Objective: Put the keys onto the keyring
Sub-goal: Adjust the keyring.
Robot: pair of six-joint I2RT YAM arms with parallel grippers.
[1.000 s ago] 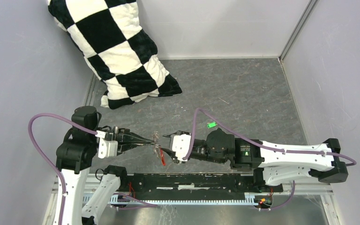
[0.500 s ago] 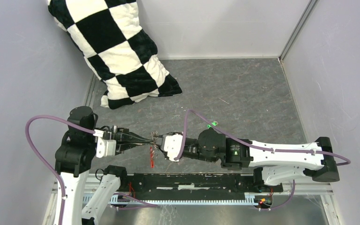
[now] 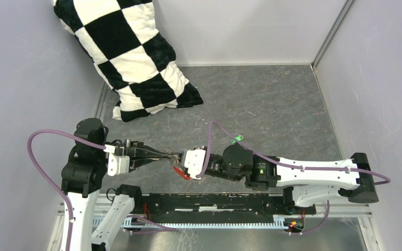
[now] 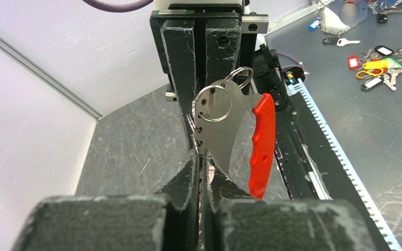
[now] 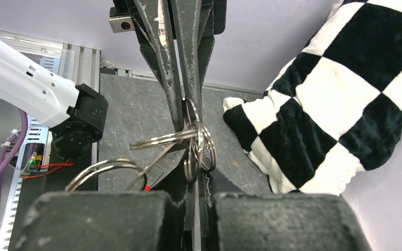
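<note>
The keyring (image 3: 177, 157) hangs in the air between my two grippers, high over the near part of the table. My left gripper (image 3: 169, 155) is shut on its thin metal links, seen edge-on in the left wrist view between the closed left gripper (image 4: 201, 157) tips. Beyond them show silvery rings (image 4: 213, 103) and the red handle (image 4: 261, 141). My right gripper (image 3: 181, 161) faces it from the right and is shut on the flat metal plate; its tips (image 5: 195, 172) pinch it. The red handle (image 3: 183, 175) dangles below. One green-headed key (image 3: 236, 139) lies on the table behind the right arm.
A black-and-white checkered pillow (image 3: 136, 57) leans in the back left corner and also fills the right of the right wrist view as the pillow (image 5: 345, 94). Grey walls enclose the table. A pile of other keys and tags (image 4: 377, 68) lies outside the cell.
The right arm slid left up to the left gripper, and its jaws closed on the metal plate. The red handle swung from hanging straight down to tilting rightward under the right gripper.
</note>
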